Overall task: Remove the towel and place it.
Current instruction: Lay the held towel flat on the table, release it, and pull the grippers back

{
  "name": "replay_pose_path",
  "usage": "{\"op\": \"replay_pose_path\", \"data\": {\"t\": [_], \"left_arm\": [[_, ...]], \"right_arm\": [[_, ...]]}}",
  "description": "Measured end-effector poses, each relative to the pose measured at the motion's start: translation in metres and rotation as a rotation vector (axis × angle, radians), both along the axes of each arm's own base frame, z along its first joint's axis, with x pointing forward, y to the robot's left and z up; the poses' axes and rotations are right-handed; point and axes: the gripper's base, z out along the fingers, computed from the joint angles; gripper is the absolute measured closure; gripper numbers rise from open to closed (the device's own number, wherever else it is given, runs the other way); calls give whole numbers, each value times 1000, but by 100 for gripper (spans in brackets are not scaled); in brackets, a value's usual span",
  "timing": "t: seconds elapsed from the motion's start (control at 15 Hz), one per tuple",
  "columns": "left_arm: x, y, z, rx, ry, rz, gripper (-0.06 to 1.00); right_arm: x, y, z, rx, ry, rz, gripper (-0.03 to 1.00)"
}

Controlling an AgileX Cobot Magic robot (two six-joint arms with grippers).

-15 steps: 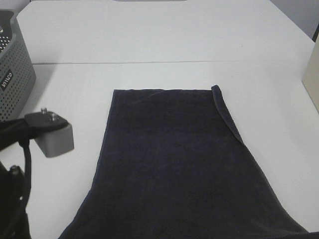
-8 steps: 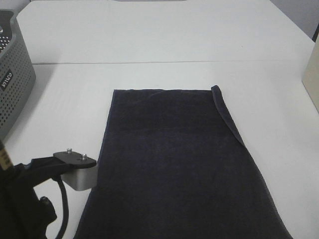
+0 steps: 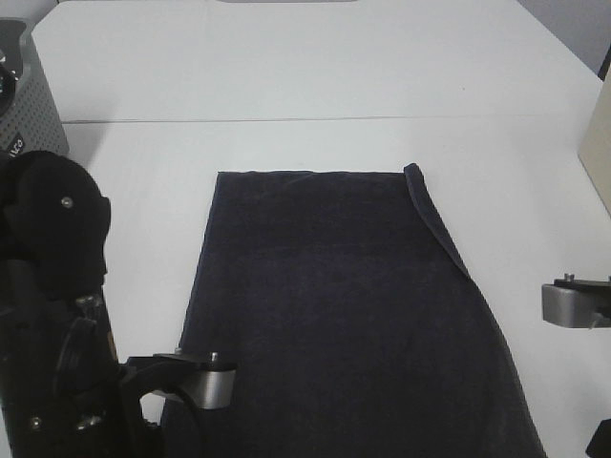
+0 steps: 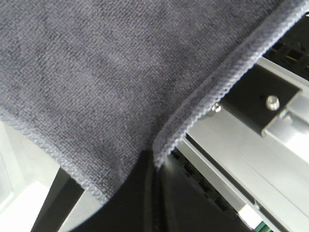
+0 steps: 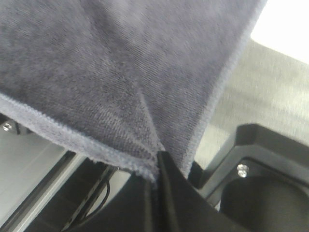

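Observation:
The dark navy towel [image 3: 334, 305] lies spread on the white table [image 3: 286, 67], its far right corner folded over. Its near end runs out of the exterior high view. My left arm [image 3: 57, 315] stands at the towel's near left edge, and only the right arm's wrist block [image 3: 573, 303] shows at the right. In the left wrist view my left gripper [image 4: 156, 166] is shut on the hem of the towel [image 4: 111, 72]. The right wrist view shows my right gripper [image 5: 158, 159] shut on a pinched hem corner of the towel [image 5: 111, 63], which hangs over metal frame rails.
A grey perforated basket [image 3: 38, 95] stands at the far left of the table. A beige box [image 3: 597, 143] sits at the right edge. A seam [image 3: 315, 119] crosses the table beyond the towel.
The left arm has swung in toward the towel's near left edge. The right wrist block has come into view at the right. The towel's near end has drawn narrower; its far edge has stayed put.

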Motion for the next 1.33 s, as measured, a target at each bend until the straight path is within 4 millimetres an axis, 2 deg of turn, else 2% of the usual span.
{"op": "replay_pose_path", "data": {"t": [0.13, 0.47, 0.73, 1.13, 1.33], "left_arm": [[5, -4, -7, 15, 20, -4, 94], [10, -9, -7, 13, 21, -17, 94], [12, -10, -9, 16, 25, -20, 94], [37, -29, -31, 43, 31, -50, 94], [43, -33, -38, 64, 31, -61, 94]], "right_arm": [[4, 0, -9, -23, 55, -9, 96], [9, -1, -27, -68, 163, -3, 96], [10, 0, -32, -76, 196, -2, 96], [11, -1, -34, -88, 203, 8, 96], [13, 0, -47, -97, 287, 7, 96]]}}
